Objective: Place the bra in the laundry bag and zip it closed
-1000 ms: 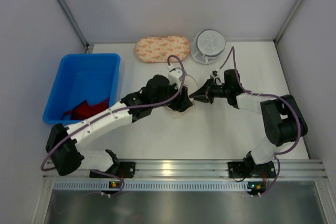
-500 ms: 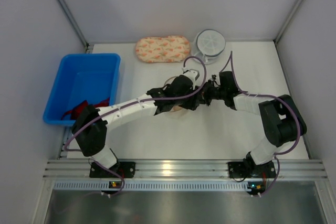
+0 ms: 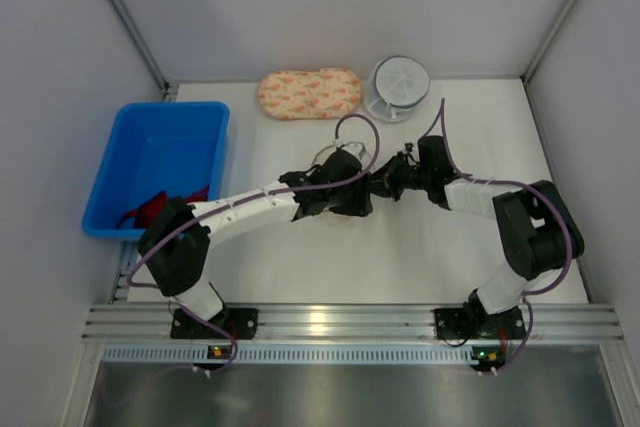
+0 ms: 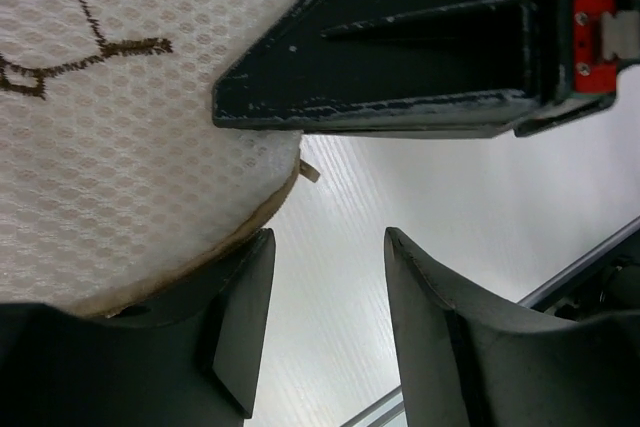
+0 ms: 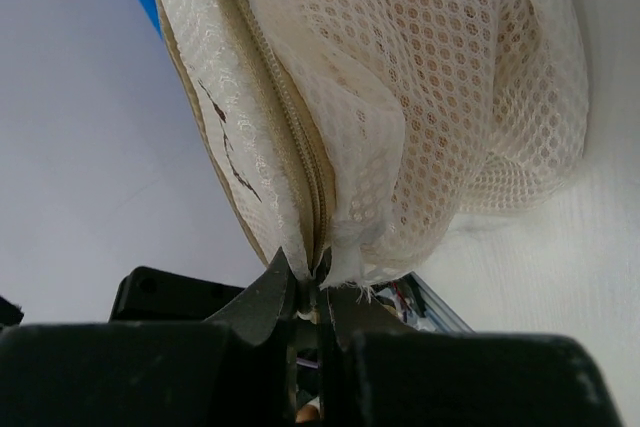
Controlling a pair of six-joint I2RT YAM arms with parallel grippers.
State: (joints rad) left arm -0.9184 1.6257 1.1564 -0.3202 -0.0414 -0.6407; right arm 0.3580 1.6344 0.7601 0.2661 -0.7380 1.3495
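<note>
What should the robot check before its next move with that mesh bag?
1. Right fingers pinched on the laundry bag at its zipper: ok.
2. Left fingers gripping the bag: not ok, they are open beside it.
3. Bra inside the bag: cannot tell.
4. Zipper shut all the way round: cannot tell, only one stretch shows.

A blue bin (image 3: 175, 107) sits at the table's (image 3: 400, 267) left edge, with a red cloth (image 3: 160, 211) in its near end. At the back lie a floral pouch (image 3: 309, 93) and, just right of it, a white ribbed container (image 3: 399, 85).
</note>
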